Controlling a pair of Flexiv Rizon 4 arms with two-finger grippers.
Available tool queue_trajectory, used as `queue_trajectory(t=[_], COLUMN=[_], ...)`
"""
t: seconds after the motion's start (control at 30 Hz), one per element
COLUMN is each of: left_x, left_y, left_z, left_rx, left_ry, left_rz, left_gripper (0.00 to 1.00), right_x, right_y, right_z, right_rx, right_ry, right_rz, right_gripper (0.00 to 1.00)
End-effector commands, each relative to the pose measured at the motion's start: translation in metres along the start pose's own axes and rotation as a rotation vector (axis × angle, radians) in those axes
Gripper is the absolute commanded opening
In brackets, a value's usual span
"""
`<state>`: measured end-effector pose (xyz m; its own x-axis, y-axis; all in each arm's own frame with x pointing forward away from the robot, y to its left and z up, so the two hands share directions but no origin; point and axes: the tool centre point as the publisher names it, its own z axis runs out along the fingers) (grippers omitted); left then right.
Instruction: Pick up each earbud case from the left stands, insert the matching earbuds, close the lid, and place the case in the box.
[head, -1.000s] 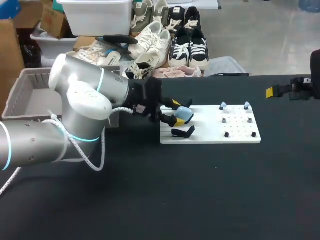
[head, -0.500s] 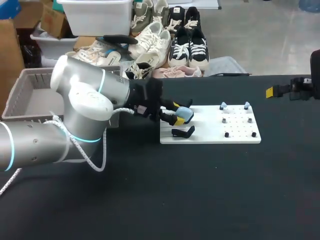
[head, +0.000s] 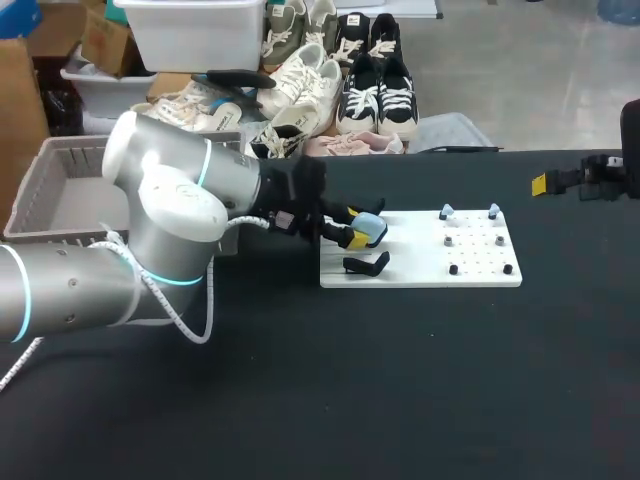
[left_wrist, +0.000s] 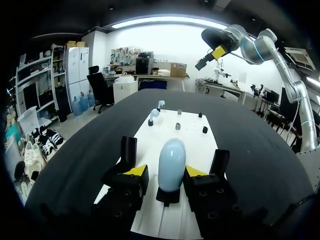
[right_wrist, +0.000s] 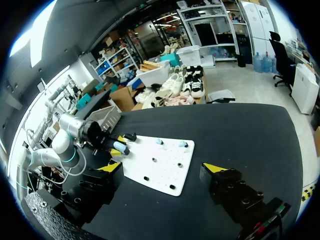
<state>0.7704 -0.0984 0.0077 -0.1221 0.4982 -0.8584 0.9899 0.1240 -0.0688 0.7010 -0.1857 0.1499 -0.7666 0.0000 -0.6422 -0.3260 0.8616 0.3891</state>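
Pale blue earbud case (left_wrist: 171, 162) upright on its black stand (left_wrist: 168, 196) on the white board (left_wrist: 192, 135), lid down, contents unseen. Left gripper (left_wrist: 166, 172) closing, fingers flanking the case; right gripper (right_wrist: 163, 169) spread wide, well apart from the board. Grey box (head: 62, 152) beside the left arm; earbuds (head: 447, 212) on the board's far pegs.

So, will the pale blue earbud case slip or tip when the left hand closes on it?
The earbud case looks smooth, rounded and glossy, so it may slip in the left hand. It stands upright on a small black stand, so a one-sided push could tip it. It seems rigid and probably light.
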Motion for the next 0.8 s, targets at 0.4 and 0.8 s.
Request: queue_trajectory(t=[0.4, 0.8], left_x=[-0.001, -0.009], left_y=[0.001, -0.011], left_z=[0.003, -0.004], left_rx=[0.011, 0.014], left_ry=[0.0, -0.015], left_rz=[0.002, 0.009], left_gripper=[0.24, 0.0], right_x=[0.0, 0.0], right_y=[-0.001, -0.001], right_z=[0.0, 0.0], right_rx=[-0.003, -0.003], right_ry=[0.001, 0.001], right_rz=[-0.001, -0.001], right_gripper=[1.0, 1.0])
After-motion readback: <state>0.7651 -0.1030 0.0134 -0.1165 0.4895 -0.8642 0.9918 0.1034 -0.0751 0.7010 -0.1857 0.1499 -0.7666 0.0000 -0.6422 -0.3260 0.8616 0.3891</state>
